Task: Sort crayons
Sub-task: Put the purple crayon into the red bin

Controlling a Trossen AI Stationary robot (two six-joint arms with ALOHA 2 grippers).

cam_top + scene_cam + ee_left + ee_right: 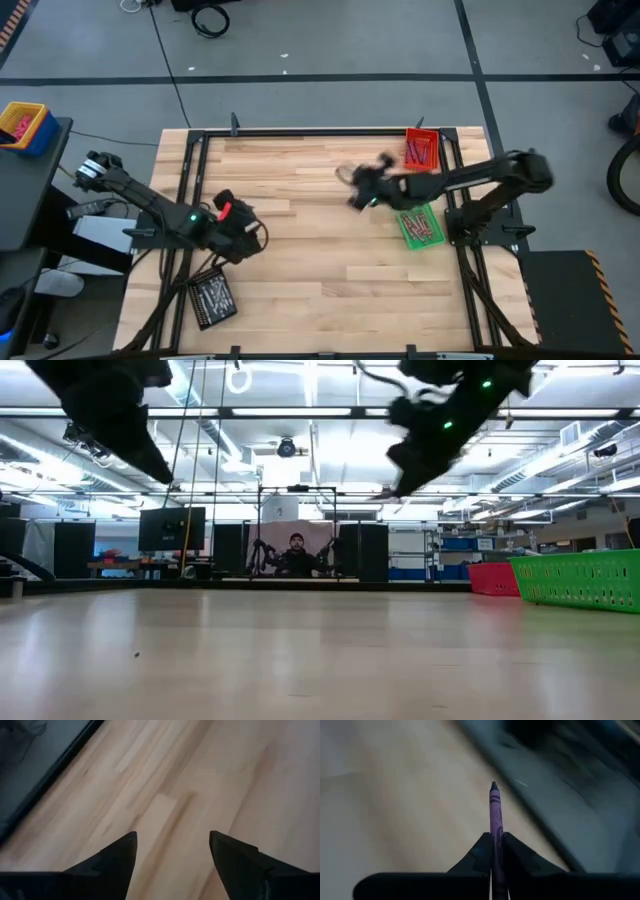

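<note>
A purple crayon (495, 807) sticks out ahead of my right gripper (494, 836), which is shut on it above the table's middle right (352, 186). My left gripper (172, 837) is open over bare wood at the table's left (243, 226), with nothing between its fingers. Three trays hold more crayons: a black tray (212, 298) at the near left, a red tray (421, 150) at the far right, and a green tray (420, 225) nearer on the right. My right gripper pinches the purple crayon's rear part (495, 829) between its two fingers. The crayon lies along the fingers, its pointed tip (493, 785) sticking out ahead. It is lifted clear of the table. The fingers hide how far back it reaches.
The green tray (580, 580) and red tray (495, 577) stand at the right in the low view. A blue and yellow bin (22, 125) sits off the table at the far left. A person (295, 555) sits beyond the far edge. Bare wood (320, 270) lies between the arms.
</note>
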